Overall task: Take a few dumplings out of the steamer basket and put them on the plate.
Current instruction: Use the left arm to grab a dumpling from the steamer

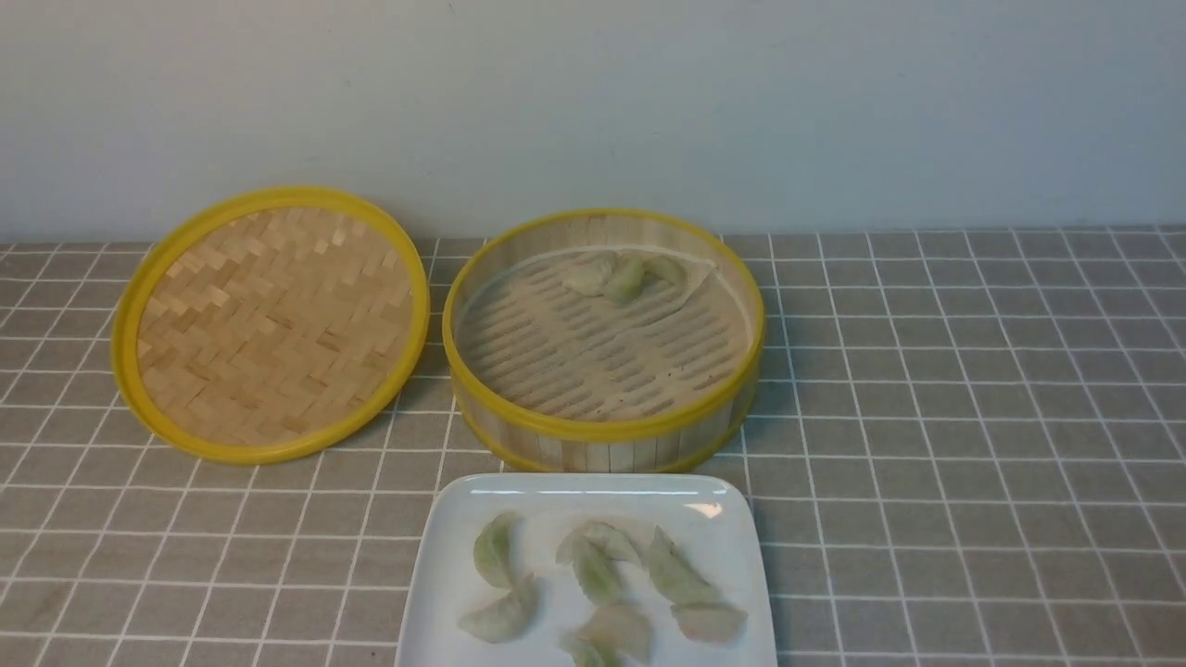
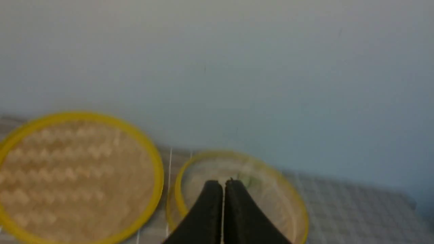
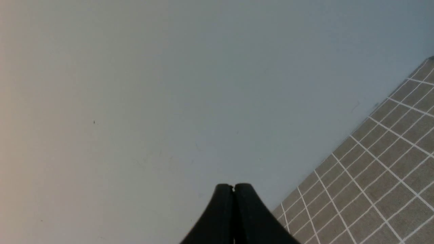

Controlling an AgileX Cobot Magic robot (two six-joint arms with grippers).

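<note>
Plate all but served: a half-dozen or so pale green dumplings (image 1: 593, 570) lie scattered on the white plate (image 1: 435, 574) at the bottom centre of the front view. A small cluster, three by the look of it, is left at the far side of the basket (image 1: 602, 434) in mid-frame, just behind the plate. The lid (image 1: 269, 324) is set aside at left of centre on the checked cloth (image 1: 973, 417). Neither arm shows in the front view. In the wrist views the left gripper (image 2: 222, 184) and the right gripper (image 3: 233, 187) each have their fingers pressed together on nothing — the left points toward the basket, the right toward the bare wall (image 3: 135, 101). Even with "a few" plainly on the plate, the job is not finished yet.
</note>
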